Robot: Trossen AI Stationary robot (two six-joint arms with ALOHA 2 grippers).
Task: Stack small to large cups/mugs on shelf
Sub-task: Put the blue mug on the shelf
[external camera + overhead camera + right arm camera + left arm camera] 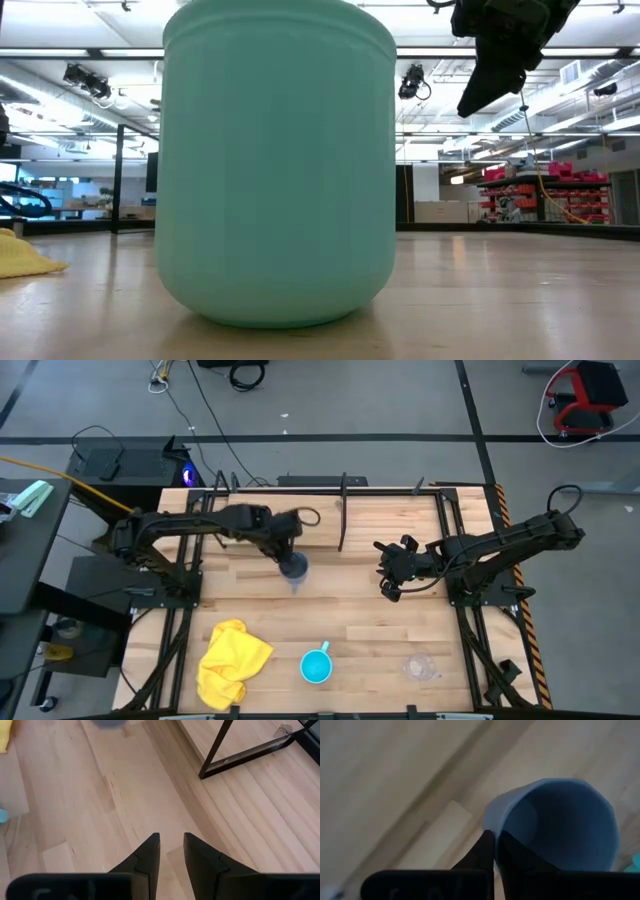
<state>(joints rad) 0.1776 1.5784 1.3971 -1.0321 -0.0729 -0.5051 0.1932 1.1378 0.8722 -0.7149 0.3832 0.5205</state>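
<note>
Grey-blue ceramic-looking mug [293, 568] pinched by rim in my left claw [290, 560], mid-surface, just in front of light wooden shelf [390, 520]. Right claw [390, 573] idle, fingers parted, nothing in it. Bright cyan handled mug [316, 665] and small clear cup [420, 666] unstacked at front edge. Barely started, I reckon.

Left gripper [291, 560] clamped shut; right gripper [386, 570] parted

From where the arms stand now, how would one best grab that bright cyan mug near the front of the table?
Probably from above, by the rim. The cyan mug stands upright, mouth open, so one finger could slip inside and one outside, opposite its handle, which points toward the back of the table. The free right gripper hovers with fingers open and seems the likelier one to reach.
</note>
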